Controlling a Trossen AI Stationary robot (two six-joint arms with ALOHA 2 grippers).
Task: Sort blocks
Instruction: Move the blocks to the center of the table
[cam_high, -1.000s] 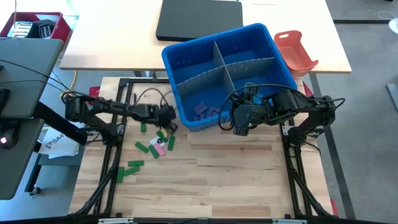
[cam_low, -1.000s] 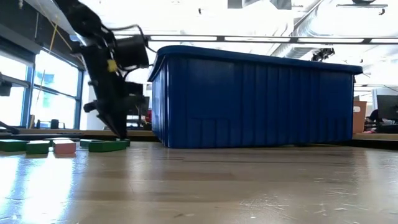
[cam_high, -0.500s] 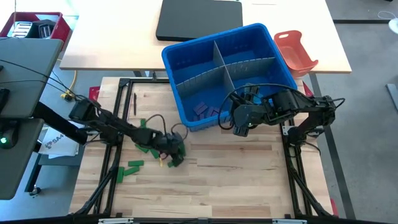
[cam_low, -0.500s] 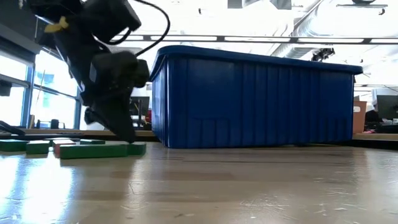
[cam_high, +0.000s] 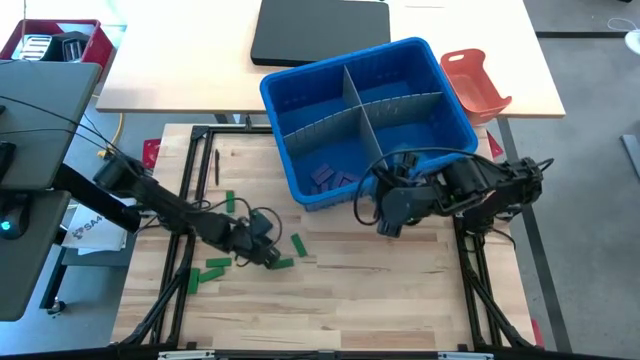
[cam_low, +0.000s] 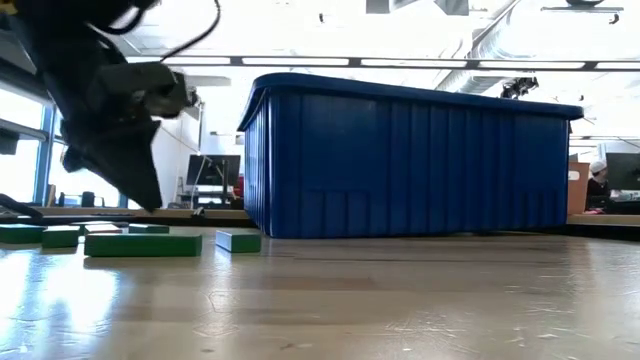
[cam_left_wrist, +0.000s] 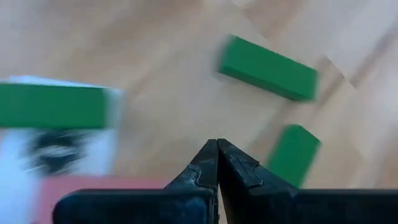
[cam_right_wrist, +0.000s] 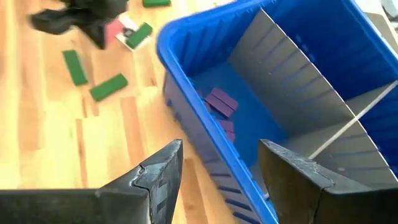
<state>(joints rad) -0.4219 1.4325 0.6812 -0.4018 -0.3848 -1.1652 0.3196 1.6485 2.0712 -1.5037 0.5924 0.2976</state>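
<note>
Nearby, green block (cam_high: 299, 244) lying diagonal

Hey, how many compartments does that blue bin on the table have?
4 in the blue bin: far-left compartment, far-right compartment, near-left compartment holding the purple blocks, and near-right compartment. None look hidden.

Left gripper (cam_high: 268, 256) nearer, green blocks (cam_high: 290, 252) newly scattered.
</note>
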